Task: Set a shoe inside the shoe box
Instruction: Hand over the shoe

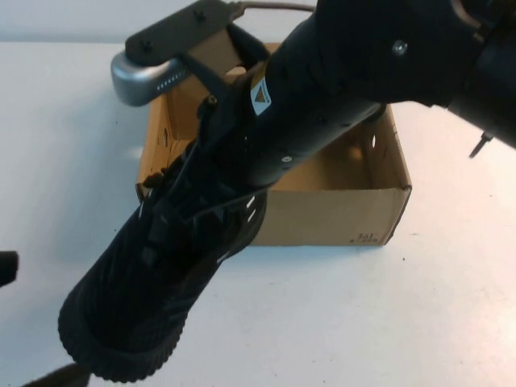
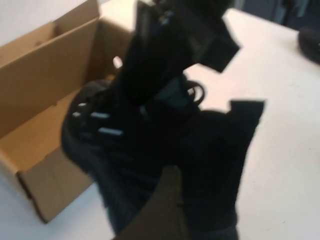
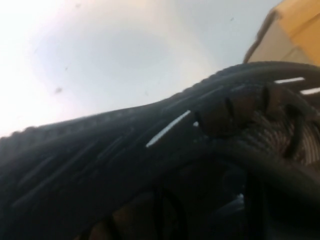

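The black mesh shoe hangs in the air in front of the left part of the brown cardboard shoe box, toe toward the near left and heel up by the box's left wall. My right gripper reaches in from the upper right and is shut on the shoe at its collar, its fingers buried in the laces. The shoe fills the right wrist view, with a box corner behind it. The left wrist view shows the shoe beside the open box. My left gripper is held open high above the table, off to the left.
The white table surrounds the box. The right arm's silver wrist camera and its black mount hang over the box's far left corner. A dark object lies at the table's edge in the left wrist view.
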